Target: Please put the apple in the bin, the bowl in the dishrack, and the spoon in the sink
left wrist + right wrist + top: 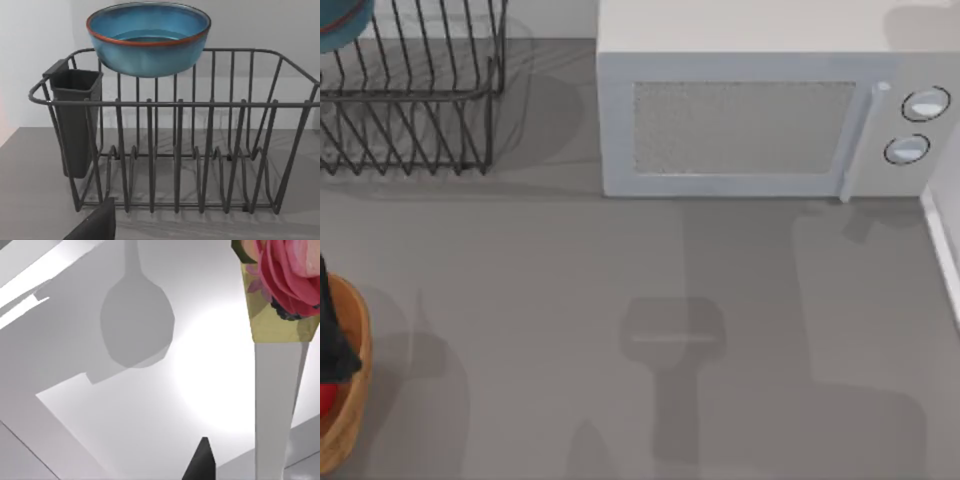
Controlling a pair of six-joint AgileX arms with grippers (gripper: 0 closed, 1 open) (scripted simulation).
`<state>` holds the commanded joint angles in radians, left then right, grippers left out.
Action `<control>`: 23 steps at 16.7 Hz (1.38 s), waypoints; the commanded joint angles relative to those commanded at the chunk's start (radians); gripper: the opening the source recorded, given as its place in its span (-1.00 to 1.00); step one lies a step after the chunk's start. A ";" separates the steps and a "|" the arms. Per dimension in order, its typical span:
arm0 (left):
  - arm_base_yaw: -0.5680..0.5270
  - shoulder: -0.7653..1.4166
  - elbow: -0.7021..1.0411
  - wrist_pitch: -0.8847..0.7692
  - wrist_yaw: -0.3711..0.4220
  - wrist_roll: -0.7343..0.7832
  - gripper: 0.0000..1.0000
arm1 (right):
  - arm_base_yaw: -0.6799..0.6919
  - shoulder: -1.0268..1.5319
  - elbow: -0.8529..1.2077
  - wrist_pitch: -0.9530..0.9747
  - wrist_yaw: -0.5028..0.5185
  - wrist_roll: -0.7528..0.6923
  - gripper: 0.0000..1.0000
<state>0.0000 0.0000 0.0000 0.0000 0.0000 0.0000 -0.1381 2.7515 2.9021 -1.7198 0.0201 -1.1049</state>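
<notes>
The teal-blue bowl (148,42) with a reddish rim is upright at the top of the black wire dishrack (175,150), over its far side; it also peeks in at the top view's far left corner (342,22), above the dishrack (410,90). A dark part of my left gripper (95,225) shows just in front of the rack. At the table's left edge, a sliver of the red apple (325,397) lies inside the orange-tan bin (355,370). A white-handled spoon (277,390) with a flower pattern hangs over the white sink (150,415) and casts a spoon-shaped shadow. Beside it is a dark tip of my right gripper (202,462).
A white microwave (760,110) stands at the back, middle to right. A white edge (945,250) runs along the table's right side. A black cutlery holder (75,120) hangs on one end of the rack. Arm shadows fall on the grey tabletop (570,300).
</notes>
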 joint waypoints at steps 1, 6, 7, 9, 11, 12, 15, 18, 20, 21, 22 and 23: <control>0.000 0.000 0.000 0.000 0.000 0.000 1.00 | 0.000 0.000 0.000 0.000 0.000 0.000 -1.00; 0.000 0.000 0.000 0.000 0.000 0.000 1.00 | -0.018 -0.017 -0.027 0.012 0.001 0.000 -1.00; 0.000 0.000 0.000 0.000 0.000 0.000 1.00 | -0.016 -0.026 -0.051 0.032 0.001 0.000 -1.00; 0.000 0.000 0.000 0.000 0.000 0.000 1.00 | -0.011 -0.051 -0.130 0.089 0.000 -0.002 -1.00; 0.000 0.000 0.000 0.000 0.000 0.000 1.00 | -0.006 -0.079 -0.247 0.159 -0.001 -0.002 -1.00; 0.000 0.000 0.000 0.000 0.000 0.000 1.00 | -0.005 -0.093 -0.305 0.194 -0.002 -0.002 -1.00; 0.000 0.000 0.000 0.000 0.000 0.000 1.00 | -0.002 -0.126 -0.420 0.283 -0.002 -0.002 -1.00; 0.000 0.000 0.000 0.000 0.000 0.000 1.00 | -0.002 -0.135 -0.444 0.306 -0.002 -0.002 -1.00; 0.000 0.000 0.000 0.000 0.000 0.000 1.00 | -0.002 -0.135 -0.444 0.306 -0.002 -0.002 -1.00; 0.000 0.000 0.000 0.000 0.000 0.000 1.00 | -0.002 -0.135 -0.444 0.306 -0.002 -0.002 -0.85; 0.000 0.000 0.000 0.000 0.000 0.000 1.00 | -0.002 -0.135 -0.444 0.306 -0.002 -0.002 -0.70; 0.000 0.000 0.000 0.000 0.000 0.000 1.00 | -0.002 -0.135 -0.444 0.306 -0.002 -0.002 -0.55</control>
<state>0.0000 0.0000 0.0000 0.0000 0.0000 0.0000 -0.1396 2.6164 2.4580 -1.4140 0.0183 -1.1072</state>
